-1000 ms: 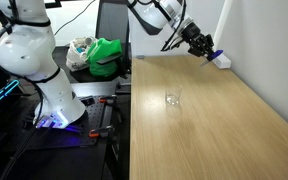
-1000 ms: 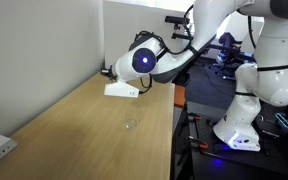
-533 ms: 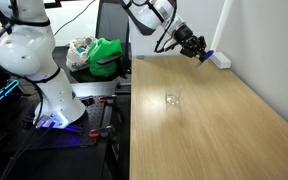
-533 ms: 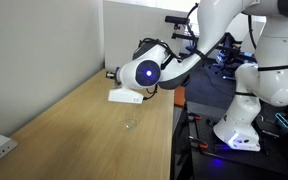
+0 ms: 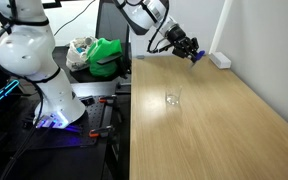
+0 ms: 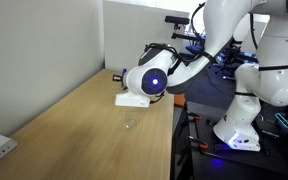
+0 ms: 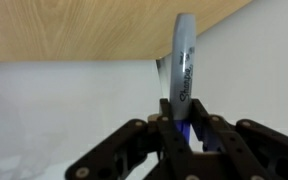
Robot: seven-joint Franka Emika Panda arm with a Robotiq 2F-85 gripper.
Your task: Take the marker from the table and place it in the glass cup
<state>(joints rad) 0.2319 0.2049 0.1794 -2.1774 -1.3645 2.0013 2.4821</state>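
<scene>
Now hand (image 7: 184, 120) pinched the marker (image 7: 185, 70), which stuck out past its fingertips; desk (image 5: 219, 130) lay below the hand, glass cup (image 5: 172, 99) well apart from it.

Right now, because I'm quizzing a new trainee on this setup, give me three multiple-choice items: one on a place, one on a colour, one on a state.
1. The glass cup stands:
A) on the table
B) on a shelf
C) on the floor

2. The crumpled bag beside the table is:
A) red
B) green
C) yellow

3. The gripper has its fingers:
A) spread wide and empty
B) shut on the marker
C) shut on the cup

Answers:
1 A, since the cup sits on the wood top, apart from the arm.
2 B, since the bag shows bright green in an exterior view.
3 B, since the wrist view shows the marker pinched between them.
</scene>
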